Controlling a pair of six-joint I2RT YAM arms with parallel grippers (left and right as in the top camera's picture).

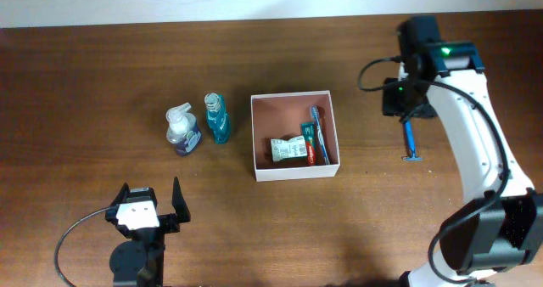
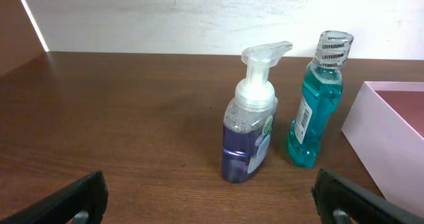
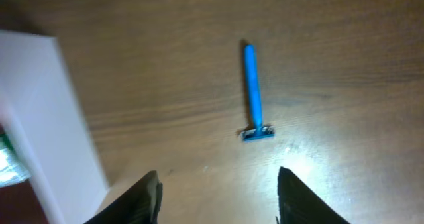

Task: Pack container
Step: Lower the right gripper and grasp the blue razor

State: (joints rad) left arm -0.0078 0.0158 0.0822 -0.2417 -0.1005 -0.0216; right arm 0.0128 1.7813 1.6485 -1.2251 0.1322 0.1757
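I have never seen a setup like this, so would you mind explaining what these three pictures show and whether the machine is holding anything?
These are two robot arms at a wooden table. The top picture looks straight down from a fixed camera; the other two come from cameras on each arm's wrist, looking past its own jaws.

The left gripper sits at the bottom, jaws open, facing a soap pump bottle and a mouthwash bottle. The right gripper hangs above a blue razor lying on the table, jaws open too. Neither holds anything.

In the middle stands the container, a shallow white box. It already holds a toothbrush, a toothpaste tube and a small packet.
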